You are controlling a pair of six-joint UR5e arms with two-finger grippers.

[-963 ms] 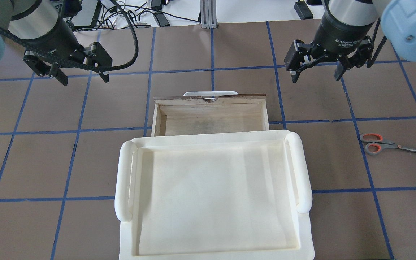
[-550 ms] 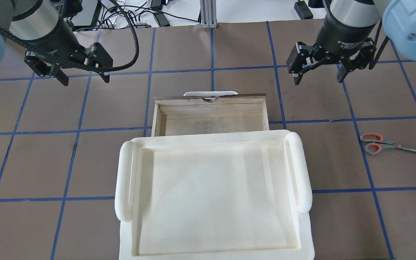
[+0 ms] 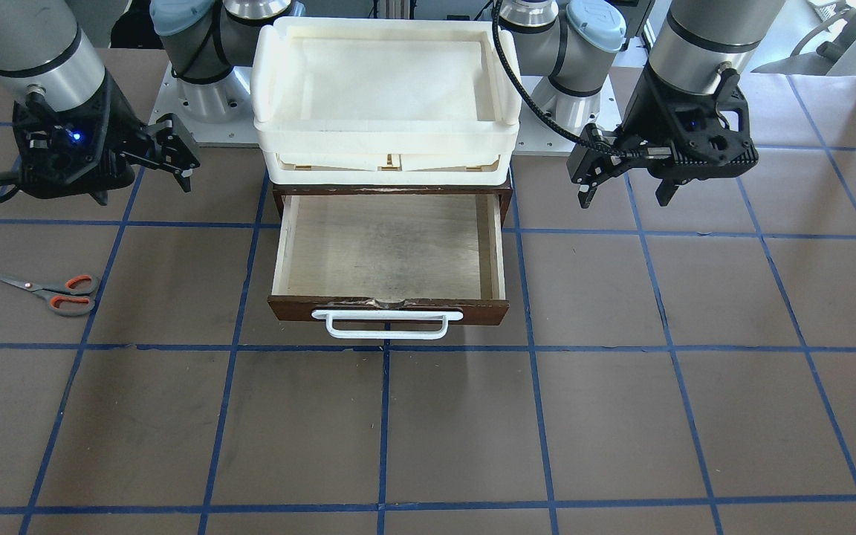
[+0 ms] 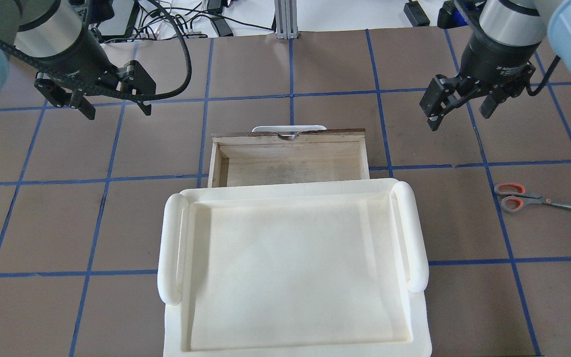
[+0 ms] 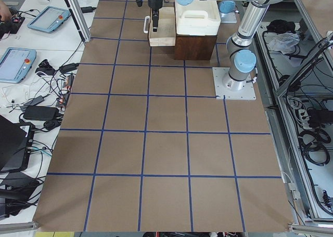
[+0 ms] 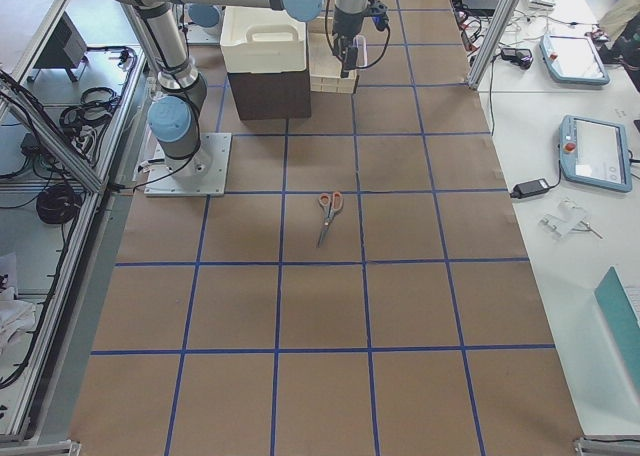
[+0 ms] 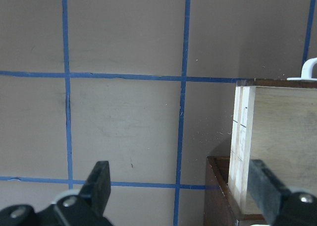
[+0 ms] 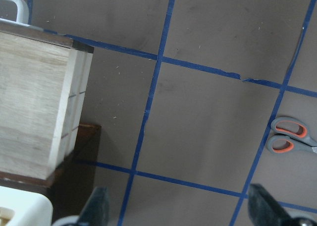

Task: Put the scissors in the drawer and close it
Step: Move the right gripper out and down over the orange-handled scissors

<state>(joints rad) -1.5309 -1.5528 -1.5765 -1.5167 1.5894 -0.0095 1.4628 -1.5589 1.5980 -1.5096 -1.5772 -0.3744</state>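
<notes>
The scissors (image 4: 528,197) lie flat on the table at the robot's right, blades pointing away from the drawer; they also show in the front view (image 3: 49,291), the right side view (image 6: 328,214) and the right wrist view (image 8: 290,137). The drawer (image 4: 290,166) is pulled open and empty, with its white bar handle (image 3: 387,325) at the front. My right gripper (image 4: 460,119) is open and empty, in the air beyond the drawer's right corner, well short of the scissors. My left gripper (image 4: 117,110) is open and empty, in the air beyond the drawer's left corner.
A cream-white plastic tray (image 4: 169,248) sits on top of the dark cabinet, above the drawer. The table is brown with a blue tape grid. Cables and devices lie beyond the table's far edge (image 4: 191,25).
My right gripper has moved right and slightly nearer the scissors' side of the table. The left gripper has barely moved. Scissors and drawer are unchanged.
</notes>
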